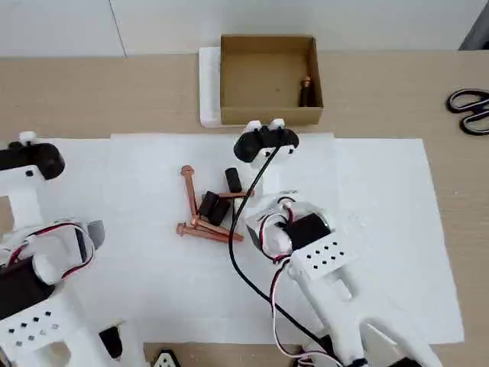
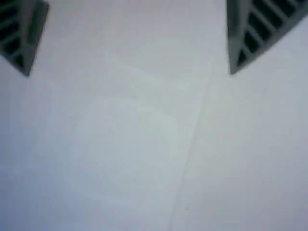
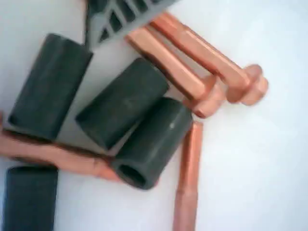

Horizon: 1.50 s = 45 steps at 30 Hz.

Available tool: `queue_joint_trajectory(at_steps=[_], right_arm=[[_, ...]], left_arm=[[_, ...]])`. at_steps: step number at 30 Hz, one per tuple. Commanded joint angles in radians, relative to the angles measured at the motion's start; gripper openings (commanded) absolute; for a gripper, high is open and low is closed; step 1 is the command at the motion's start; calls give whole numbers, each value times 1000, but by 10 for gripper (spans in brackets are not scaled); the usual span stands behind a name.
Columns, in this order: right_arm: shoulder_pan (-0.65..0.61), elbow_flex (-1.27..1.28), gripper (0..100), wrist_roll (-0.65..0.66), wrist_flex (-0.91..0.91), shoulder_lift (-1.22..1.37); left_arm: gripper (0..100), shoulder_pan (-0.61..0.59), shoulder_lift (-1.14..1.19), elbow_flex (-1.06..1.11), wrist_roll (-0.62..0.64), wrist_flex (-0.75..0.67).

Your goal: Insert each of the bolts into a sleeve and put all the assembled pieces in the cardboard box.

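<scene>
Several copper bolts (image 1: 202, 229) and black sleeves (image 1: 214, 208) lie in a loose pile on the white paper, left of my right arm (image 1: 298, 233). Up close, two sleeves (image 3: 122, 101) lie side by side across a bolt (image 3: 53, 154), and two bolts (image 3: 192, 62) lie parallel beside them. One grey finger (image 3: 115, 19) of my right gripper hangs just over that parallel pair, holding nothing. The cardboard box (image 1: 229, 76) stands at the back with one assembled piece (image 1: 306, 92) in its right corner. My left gripper (image 2: 130, 62) is open over bare paper at the table's left (image 1: 90, 233).
Black-handled scissors (image 1: 467, 111) lie at the right edge of the table. A white slab (image 1: 208, 84) sits against the box's left side. A black cable (image 1: 241, 252) runs from the right arm across the paper.
</scene>
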Motion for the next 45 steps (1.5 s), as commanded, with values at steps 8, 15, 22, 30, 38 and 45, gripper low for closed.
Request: queue_joint_trajectory(at_steps=[8, 15, 22, 30, 38, 45], right_arm=[[-12, -60, 159, -198, -71, 53], [-24, -100, 161, -196, -68, 168], [-59, -115, 161, -192, -62, 206], [-61, -123, 161, -190, -70, 248], [-56, -129, 161, -163, -140, 315], [-54, -129, 161, -163, -209, 361]], left_arm=[[252, -2, -8, 27, -5, -46], [252, -2, -8, 27, -5, -46], [252, -2, -8, 25, -5, -46], [252, -2, -9, 25, -5, -46], [252, -3, -9, 25, -5, -46], [252, -3, -9, 25, -5, -46]])
